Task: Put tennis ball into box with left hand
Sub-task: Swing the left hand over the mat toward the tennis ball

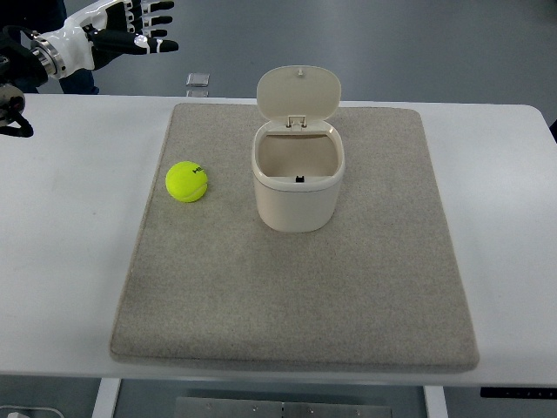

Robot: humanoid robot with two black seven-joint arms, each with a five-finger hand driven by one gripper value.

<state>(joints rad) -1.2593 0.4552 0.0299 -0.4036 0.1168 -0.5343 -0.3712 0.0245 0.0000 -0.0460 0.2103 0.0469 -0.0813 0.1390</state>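
Far left, top corner: the left hand [130, 35] hangs above the far edge of the table [61, 261], well apart from everything on the mat; its fingers [155, 21] are stretched out straight and a little spread, pointing right, and they hold nothing; just below it, at the left edge, a dark piece of the robot's arm shows.

Moving right, the grey mat [296, 296] covers most of the white table; on its left part sits the tennis ball [187, 181], bright yellow-green, on the felt by itself, just beside the box but not touching it; nothing pins it or blocks it.

That ball looks light and fuzzy, so the fingers should bite well; it will give a little under a squeeze and it is not fragile; the worry is that it rolls if nudged from one side, so the sensible hold is from above, fingers wrapping both flanks at the widest part, thumb opposite.

Next, centre stage, the box [298, 178]: a cream tub, upright, its lid [298, 93] tipped up and back on the far hinge; the mouth is wide open and looks empty, with a small dark catch on the front rim; so a drop from above looks fair.

Beyond the table, a small square thing [198, 80] lies on the floor; to the right, no second arm is in view.
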